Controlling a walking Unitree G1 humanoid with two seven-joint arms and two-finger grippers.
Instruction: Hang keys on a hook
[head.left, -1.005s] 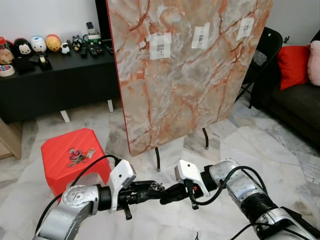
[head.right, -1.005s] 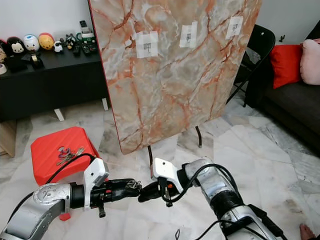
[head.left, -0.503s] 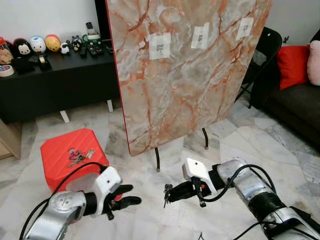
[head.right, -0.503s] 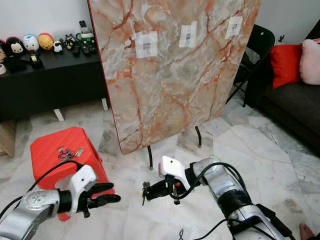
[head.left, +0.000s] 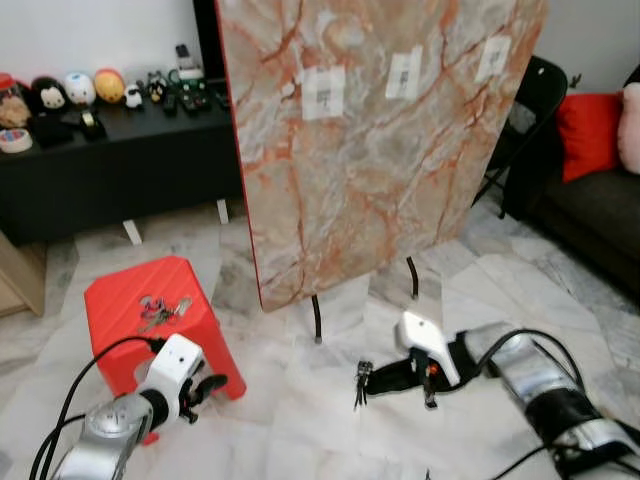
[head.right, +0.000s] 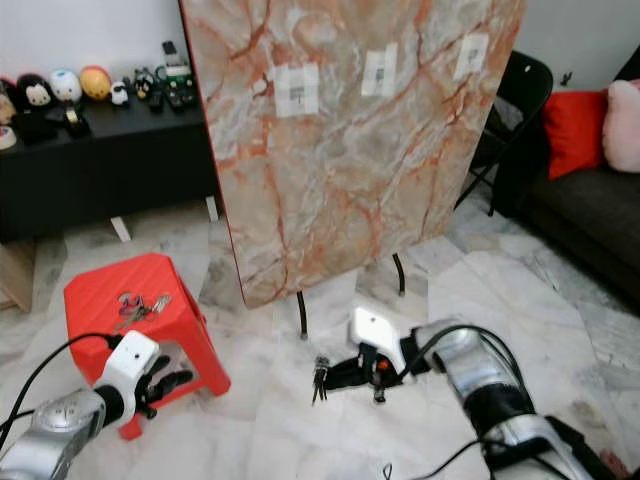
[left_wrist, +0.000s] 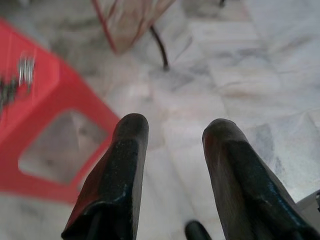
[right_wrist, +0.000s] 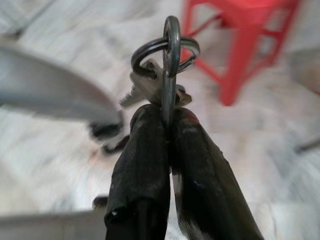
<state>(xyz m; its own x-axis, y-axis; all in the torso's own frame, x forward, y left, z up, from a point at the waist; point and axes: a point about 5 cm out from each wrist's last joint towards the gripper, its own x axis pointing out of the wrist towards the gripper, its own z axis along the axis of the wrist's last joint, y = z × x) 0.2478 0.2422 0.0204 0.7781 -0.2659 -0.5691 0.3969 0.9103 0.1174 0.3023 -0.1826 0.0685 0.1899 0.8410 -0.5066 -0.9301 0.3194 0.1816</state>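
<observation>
Head views: right gripper (head.left: 372, 378) is pinching a small bunch of metal keys on a ring (head.left: 362, 381), hanging low over the pale marble floor (head.left: 300, 430) below the orange-veined marble board on black legs (head.left: 370, 140). Left gripper (head.right: 165, 385) is sitting beside the red plastic stool (head.right: 110, 305); more keys (head.right: 138, 305) are lying on it.
Left wrist: fingers (left_wrist: 122, 175) spread, holding nothing.
Right wrist: fingers (right_wrist: 145, 165) pressed together on the keyring.
</observation>
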